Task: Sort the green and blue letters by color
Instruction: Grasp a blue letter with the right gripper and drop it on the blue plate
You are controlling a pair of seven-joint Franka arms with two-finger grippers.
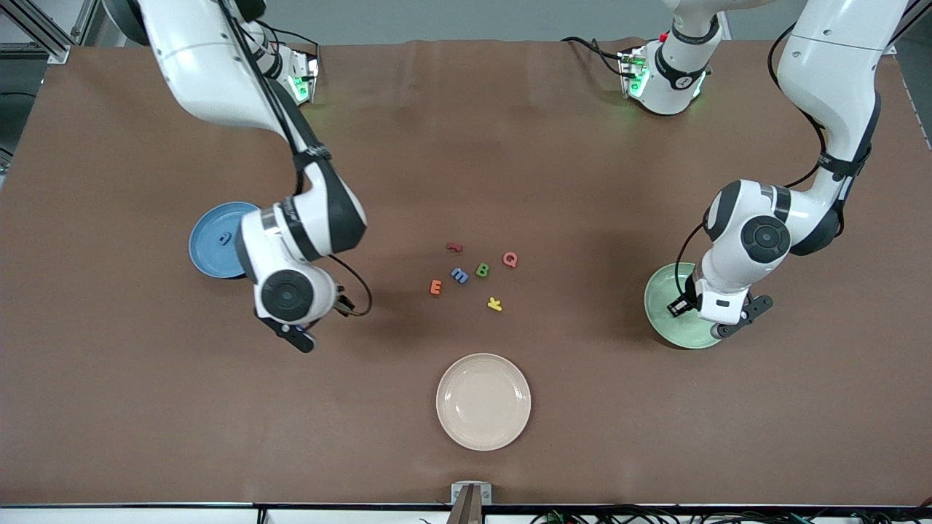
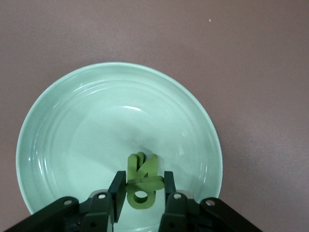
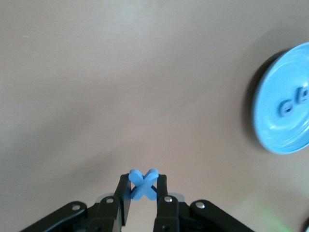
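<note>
My left gripper (image 2: 143, 178) hangs over the pale-green plate (image 2: 58, 121), shut on an olive-green letter (image 2: 141, 197) that has a round hole. A second green letter (image 2: 144, 165) shows just past it, over the plate's bottom. My right gripper (image 3: 143, 180) is shut on a blue X letter (image 3: 143, 186) over bare table beside the blue plate (image 3: 270, 121), where blue letters (image 3: 286, 108) lie. In the middle of the table a green letter (image 1: 482, 270) and a blue letter (image 1: 459, 275) lie side by side.
Around those two lie a dark red letter (image 1: 454, 247), a pink Q (image 1: 510, 259), an orange E (image 1: 435, 287) and a yellow Y (image 1: 495, 304). A beige plate (image 1: 483, 401) sits nearer the camera.
</note>
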